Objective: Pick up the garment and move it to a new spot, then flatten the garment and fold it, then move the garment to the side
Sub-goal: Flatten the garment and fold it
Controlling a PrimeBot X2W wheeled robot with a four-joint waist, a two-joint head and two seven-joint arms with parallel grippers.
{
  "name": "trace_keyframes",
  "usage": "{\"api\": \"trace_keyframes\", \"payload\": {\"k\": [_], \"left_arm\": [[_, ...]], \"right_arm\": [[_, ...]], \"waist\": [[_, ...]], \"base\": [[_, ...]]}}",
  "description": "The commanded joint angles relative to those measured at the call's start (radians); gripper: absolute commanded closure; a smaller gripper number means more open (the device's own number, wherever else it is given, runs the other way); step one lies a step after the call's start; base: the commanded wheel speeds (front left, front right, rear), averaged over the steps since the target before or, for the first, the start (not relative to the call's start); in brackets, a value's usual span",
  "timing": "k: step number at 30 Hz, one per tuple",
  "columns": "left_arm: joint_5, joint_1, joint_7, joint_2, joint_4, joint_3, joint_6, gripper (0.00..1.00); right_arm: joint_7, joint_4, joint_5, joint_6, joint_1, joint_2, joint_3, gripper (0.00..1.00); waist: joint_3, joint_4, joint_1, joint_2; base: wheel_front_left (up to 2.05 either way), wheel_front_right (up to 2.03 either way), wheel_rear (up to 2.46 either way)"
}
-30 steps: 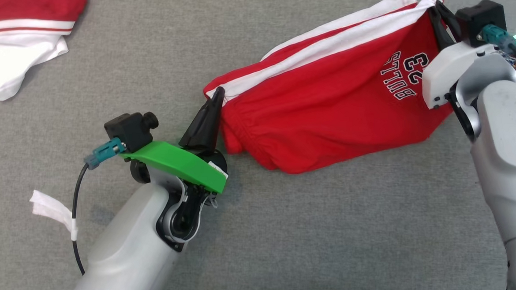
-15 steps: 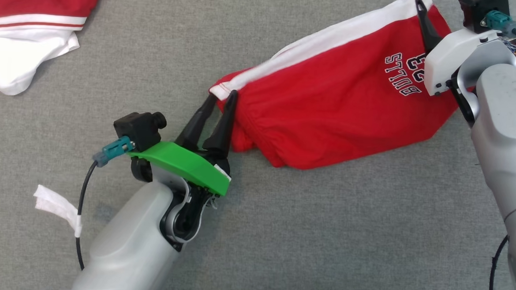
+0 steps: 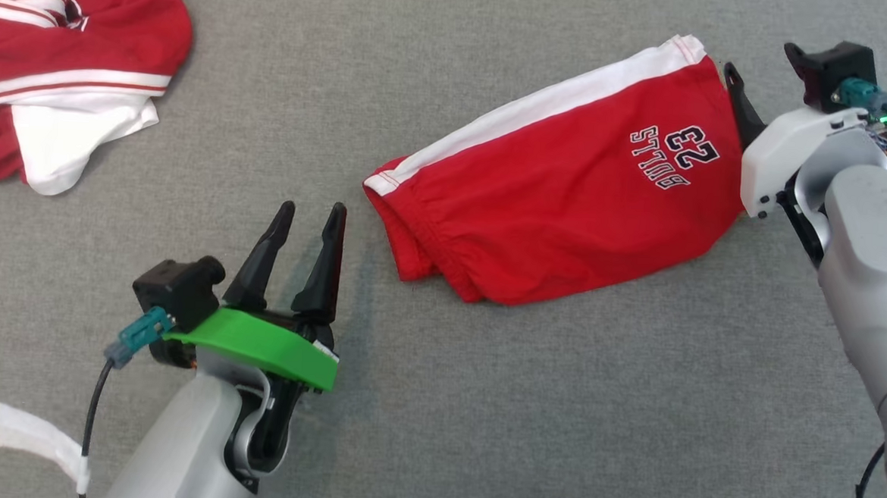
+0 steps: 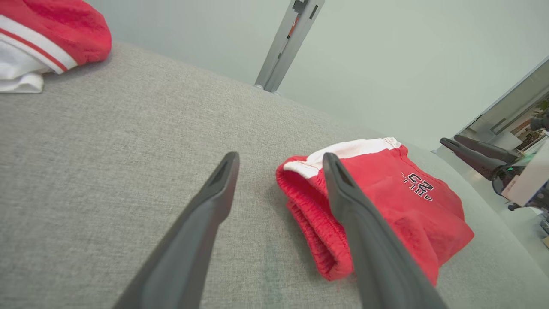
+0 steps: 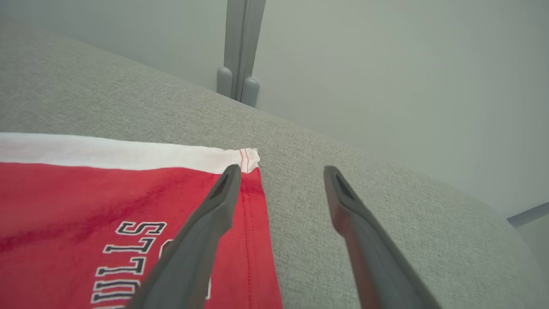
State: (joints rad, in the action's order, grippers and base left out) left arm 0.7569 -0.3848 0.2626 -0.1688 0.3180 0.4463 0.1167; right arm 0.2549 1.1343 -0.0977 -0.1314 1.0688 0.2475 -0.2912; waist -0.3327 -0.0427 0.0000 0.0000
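The garment, red shorts (image 3: 568, 195) with a white side stripe and "BULLS 23" print, lies folded flat on the grey cloth surface. Nothing holds it. My left gripper (image 3: 313, 210) stands open a short way left of the waistband end, apart from the cloth. In the left wrist view the shorts (image 4: 386, 201) lie just past the right finger. My right gripper (image 5: 282, 169) is open at the garment's white-striped corner (image 5: 248, 156), its left finger over the red hem. In the head view one right finger (image 3: 734, 90) shows at the shorts' right edge.
A second red and white garment (image 3: 65, 85) lies crumpled at the far left. White tape (image 3: 31, 440) hangs on the left arm's cable. A grey post (image 5: 240, 47) stands behind the table's far edge. Bare grey surface lies in front of the shorts.
Both grippers opened and let go of the shorts, which dropped flat. The left gripper drew back down and left, away from the waistband. The head camera shifted too.
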Motion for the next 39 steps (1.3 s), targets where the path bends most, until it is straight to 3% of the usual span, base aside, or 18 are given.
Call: {"api": "trace_keyframes", "payload": {"k": [1, 11, 22, 23, 24, 29, 39], "left_arm": [[-0.019, 0.03, 0.003, -0.004, -0.012, -0.018, -0.007, 0.0], [-0.127, 0.123, 0.002, 0.001, -0.047, -0.115, -0.03, 0.0], [-0.166, 0.168, 0.002, 0.038, -0.062, -0.213, -0.014, 0.0], [-0.169, 0.171, 0.002, 0.041, -0.063, -0.218, -0.012, 0.0], [-0.173, 0.174, 0.002, 0.045, -0.064, -0.224, -0.011, 0.0], [-0.195, 0.176, 0.002, 0.052, -0.07, -0.245, -0.004, 0.0], [-0.252, 0.179, 0.002, 0.056, -0.049, -0.278, 0.004, 0.0]], "right_arm": [[0.004, 0.012, -0.018, 0.001, -0.026, 0.016, -0.006, 0.0], [-0.005, 0.073, -0.12, 0.001, -0.107, 0.058, -0.021, 0.0], [-0.071, 0.107, -0.236, 0.001, -0.163, 0.02, -0.029, 0.0], [-0.078, 0.103, -0.252, 0.001, -0.166, 0.013, -0.029, 0.05], [-0.084, 0.097, -0.273, 0.001, -0.167, 0.004, -0.028, 0.55], [-0.084, 0.064, -0.33, 0.001, -0.161, -0.002, -0.043, 1.0], [-0.011, 0.031, -0.383, 0.001, -0.178, 0.012, -0.053, 1.0]], "waist": [[0.037, -0.002, 0.0, 0.0], [0.04, -0.037, 0.0, 0.0], [0.021, -0.072, 0.0, 0.0], [0.022, -0.073, 0.0, 0.0], [0.023, -0.073, 0.0, 0.0], [0.029, -0.065, 0.0, 0.0], [0.087, 0.005, 0.0, 0.0]], "base": [[0.0, 0.0, 0.0], [0.0, 0.0, 0.0], [0.0, 0.0, 0.0], [0.0, 0.0, 0.0], [0.0, 0.0, 0.0], [0.0, 0.0, 0.0], [0.0, 0.0, 0.0]]}}
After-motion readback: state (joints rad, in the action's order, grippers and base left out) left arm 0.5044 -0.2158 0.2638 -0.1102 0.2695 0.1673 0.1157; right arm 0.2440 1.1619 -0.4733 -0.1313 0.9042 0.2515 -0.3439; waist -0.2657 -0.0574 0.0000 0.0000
